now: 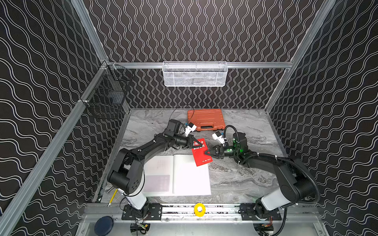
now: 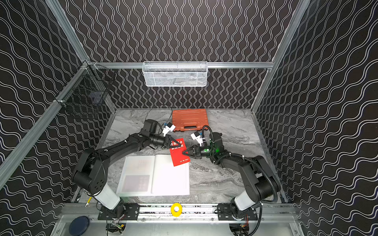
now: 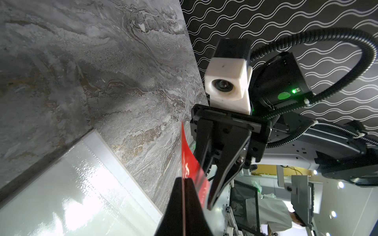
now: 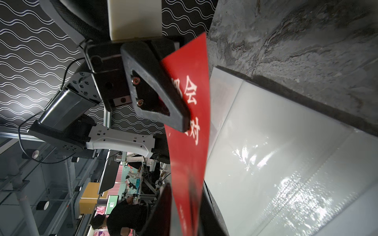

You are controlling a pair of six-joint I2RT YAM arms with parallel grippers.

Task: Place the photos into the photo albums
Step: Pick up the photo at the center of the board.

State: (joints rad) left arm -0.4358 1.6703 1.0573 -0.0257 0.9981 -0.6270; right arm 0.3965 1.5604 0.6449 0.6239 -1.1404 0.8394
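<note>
Album [image 1: 190,177] open on the front of a grey marble table [image 1: 245,173], black wavy walls [image 1: 204,30] around, orange case [image 1: 206,119] at back. Red card [image 1: 201,159] over the album's far right corner — left gripper [image 1: 198,144] pinching it, right gripper [image 1: 206,152] spread at its edge.

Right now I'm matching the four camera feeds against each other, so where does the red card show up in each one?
Top view: red card just right of middle, overlapping the far right corner of the open white album.
Top view: just left of middle, same corner.
Left wrist: a thin curved red sliver, edge-on, beside the album page.
Right wrist: a long red strip with white characters along the album's edge.
Shared landmark: the album, in all four.
</note>
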